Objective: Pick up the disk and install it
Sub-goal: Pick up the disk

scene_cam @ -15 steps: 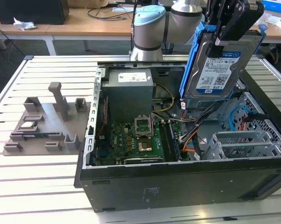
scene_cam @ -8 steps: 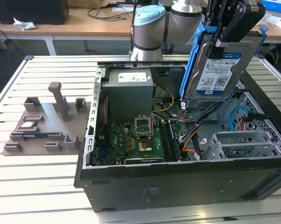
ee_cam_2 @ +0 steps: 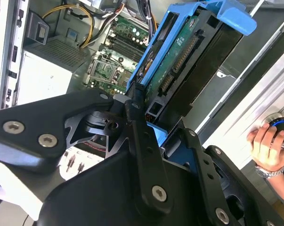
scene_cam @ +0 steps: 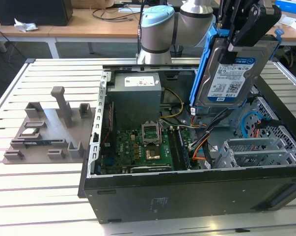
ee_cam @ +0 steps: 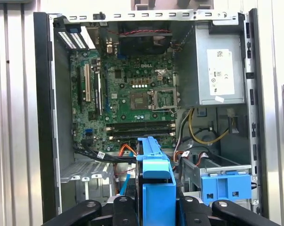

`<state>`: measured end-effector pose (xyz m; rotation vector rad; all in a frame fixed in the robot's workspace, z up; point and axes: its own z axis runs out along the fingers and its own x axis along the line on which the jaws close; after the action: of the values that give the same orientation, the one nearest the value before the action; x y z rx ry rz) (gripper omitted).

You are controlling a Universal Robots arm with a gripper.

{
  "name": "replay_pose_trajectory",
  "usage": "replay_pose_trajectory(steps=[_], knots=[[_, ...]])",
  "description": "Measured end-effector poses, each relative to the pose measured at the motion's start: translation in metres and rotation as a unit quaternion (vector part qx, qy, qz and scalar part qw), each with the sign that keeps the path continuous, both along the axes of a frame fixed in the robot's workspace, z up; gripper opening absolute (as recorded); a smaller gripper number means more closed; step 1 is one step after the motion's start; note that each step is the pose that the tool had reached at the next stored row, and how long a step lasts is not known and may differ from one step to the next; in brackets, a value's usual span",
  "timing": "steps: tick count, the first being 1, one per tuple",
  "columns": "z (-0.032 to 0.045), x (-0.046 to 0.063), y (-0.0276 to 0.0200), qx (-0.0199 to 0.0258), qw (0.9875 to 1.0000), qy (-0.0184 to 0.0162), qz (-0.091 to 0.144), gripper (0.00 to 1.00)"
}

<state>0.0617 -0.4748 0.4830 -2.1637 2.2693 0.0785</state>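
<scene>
- White slatted desk (scene_cam: 40, 187), and on it the big black computer case (scene_cam: 187, 196) lying on its side, lid off, insides in plain sight
- The arm (scene_cam: 157, 24) stands behind the case and reaches over its end on the exterior view's right
- Inside: grey power-supply box (scene_cam: 136, 98) at the back, green motherboard (scene_cam: 138, 147) below it, both well clear of the action
- Grey parts fixture (scene_cam: 49, 132) sits out on the desk beside the case
- Here's the one to watch: the disk (scene_cam: 231, 73) hangs on edge in the air above the case's drive end, label out, blue bracket round it, touching nothing below
- The tool (scene_cam: 234, 42) is clamped on the disk's upper edge, fingers closed onto it
- So the pickup looks done and the install not: this reads as the carry-over stage
- Under it, the metal drive cage (scene_cam: 255, 152) with its blue latch (ee_cam: 225, 186), and orange cables (scene_cam: 199, 147) trailing nearby
- Seating it would call, I reckon, for squaring the bracket to the cage and staying off those cables
- A person's hand (ee_cam_2: 266, 143) rests outside the case
</scene>
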Motion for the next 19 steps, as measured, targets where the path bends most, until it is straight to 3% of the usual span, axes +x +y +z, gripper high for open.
replay_pose_trajectory(steps=[19], knots=[[-0.0016, 0.000, -0.0136, -0.0003, 1.0000, 0.0000, 0.000, 0.37]])
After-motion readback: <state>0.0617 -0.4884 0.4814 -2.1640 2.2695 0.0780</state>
